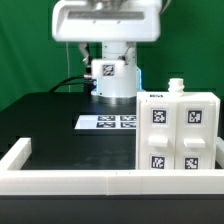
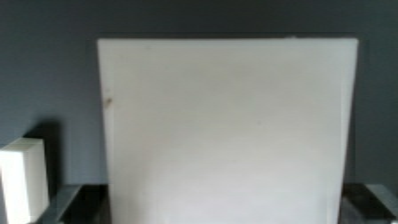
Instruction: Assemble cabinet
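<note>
The cabinet [image 1: 180, 135] is a large white box with several tags. It stands on the black table at the exterior view's right, against the front border wall, with a small white knob [image 1: 176, 85] on top. The arm's white hand [image 1: 105, 20] hangs high at the top of that view; its fingers show just below it. In the wrist view my gripper [image 2: 222, 215] has a dark finger at each lower corner. A wide plain white panel [image 2: 222, 120] fills the gap between them and touches both fingers [image 2: 82, 205]. A small white block [image 2: 22, 175] lies beside the panel.
The marker board [image 1: 108, 122] lies flat on the table in front of the robot's base [image 1: 110, 75]. A long low white border wall [image 1: 70, 180] runs along the front and up the exterior view's left side.
</note>
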Controlling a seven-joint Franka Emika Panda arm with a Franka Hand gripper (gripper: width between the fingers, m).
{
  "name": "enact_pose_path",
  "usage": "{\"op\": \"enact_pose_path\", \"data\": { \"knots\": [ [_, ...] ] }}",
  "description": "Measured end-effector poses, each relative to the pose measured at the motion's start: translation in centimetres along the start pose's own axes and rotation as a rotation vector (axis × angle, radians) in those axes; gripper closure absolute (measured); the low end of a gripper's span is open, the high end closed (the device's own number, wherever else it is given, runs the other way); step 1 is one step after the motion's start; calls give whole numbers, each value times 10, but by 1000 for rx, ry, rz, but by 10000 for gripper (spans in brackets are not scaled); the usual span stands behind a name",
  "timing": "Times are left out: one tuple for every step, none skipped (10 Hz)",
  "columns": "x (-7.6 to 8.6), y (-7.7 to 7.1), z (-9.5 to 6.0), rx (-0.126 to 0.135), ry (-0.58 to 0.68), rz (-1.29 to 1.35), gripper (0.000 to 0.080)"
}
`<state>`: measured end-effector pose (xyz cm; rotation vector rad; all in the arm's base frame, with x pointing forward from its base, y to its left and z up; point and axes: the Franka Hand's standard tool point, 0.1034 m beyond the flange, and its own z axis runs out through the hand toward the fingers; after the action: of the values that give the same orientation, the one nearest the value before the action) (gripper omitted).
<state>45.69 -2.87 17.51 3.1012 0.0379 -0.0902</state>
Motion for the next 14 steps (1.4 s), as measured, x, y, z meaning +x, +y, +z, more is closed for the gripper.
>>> {"op": "enact_pose_path", "data": {
  "knots": [
    [19, -18, -11, -9, -2, 11, 239],
    [28, -20, -7, 8, 13, 29, 239],
    [26, -18, -5, 7, 7, 32, 239],
    [26, -19, -4, 7, 7, 31, 239],
    [26, -19, -4, 7, 6, 31, 239],
    [26, -19, -4, 7, 6, 31, 239],
    [26, -20, -4, 7, 5, 30, 239],
    [29, -27, -9, 11, 1, 22, 239],
    [38, -37, -16, 16, 8, 13, 239],
    [48, -48, -22, 14, 15, -3, 239],
    [59, -58, -28, 13, 23, -5, 239],
    [69, -67, -34, 12, 24, -4, 239],
    [81, -77, -40, 11, 31, 6, 239],
    [94, -87, -42, 8, 37, 12, 239]
  ]
}}
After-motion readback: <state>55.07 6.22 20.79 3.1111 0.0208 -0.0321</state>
